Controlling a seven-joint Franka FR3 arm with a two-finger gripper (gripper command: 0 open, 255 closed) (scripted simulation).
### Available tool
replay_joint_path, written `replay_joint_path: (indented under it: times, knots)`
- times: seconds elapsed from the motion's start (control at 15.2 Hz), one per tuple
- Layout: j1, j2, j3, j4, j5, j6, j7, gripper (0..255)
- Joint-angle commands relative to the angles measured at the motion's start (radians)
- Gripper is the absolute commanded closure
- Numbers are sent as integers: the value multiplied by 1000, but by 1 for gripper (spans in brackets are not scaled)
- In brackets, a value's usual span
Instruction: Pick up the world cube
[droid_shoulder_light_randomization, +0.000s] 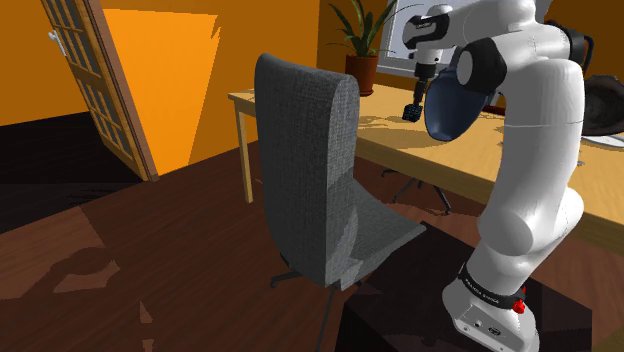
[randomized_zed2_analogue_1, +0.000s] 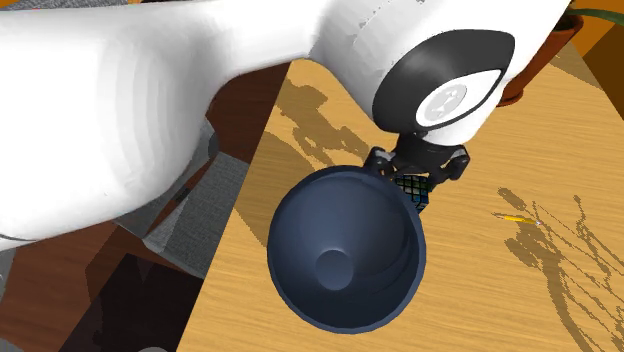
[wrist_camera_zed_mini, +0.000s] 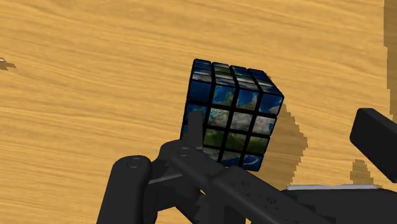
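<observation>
Wrist view: the world cube (wrist_camera_zed_mini: 232, 121) sits on the wooden table (wrist_camera_zed_mini: 95, 76) between the fingers (wrist_camera_zed_mini: 375, 137) of the gripper (wrist_camera_zed_mini: 281, 130), which stand apart; one finger seems to touch its side, though that is hard to tell, and the other stands clear; centre the gripper before closing, flat on opposite faces; the arm (droid_shoulder_light_randomization: 530, 150) reaches over the table, gripper pointing down, just beside a dark blue bowl (randomized_zed2_analogue_1: 345, 250).

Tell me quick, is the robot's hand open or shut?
Gripper: open. The blue-and-green earth-print cube sits between its black fingers, not clasped.
</observation>
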Motion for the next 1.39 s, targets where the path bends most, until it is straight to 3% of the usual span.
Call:
replay_joint_path:
  times: [0.0,0.07,0.66,0.73,1.32]
  knots:
    - [-62,107,11,143,63,-46,-46,0]
    - [-74,124,16,168,71,-55,-51,0]
    - [-53,111,19,44,67,55,-55,0]
    - [-54,113,19,46,68,55,-56,255]
    - [-53,111,19,45,67,55,-55,255]
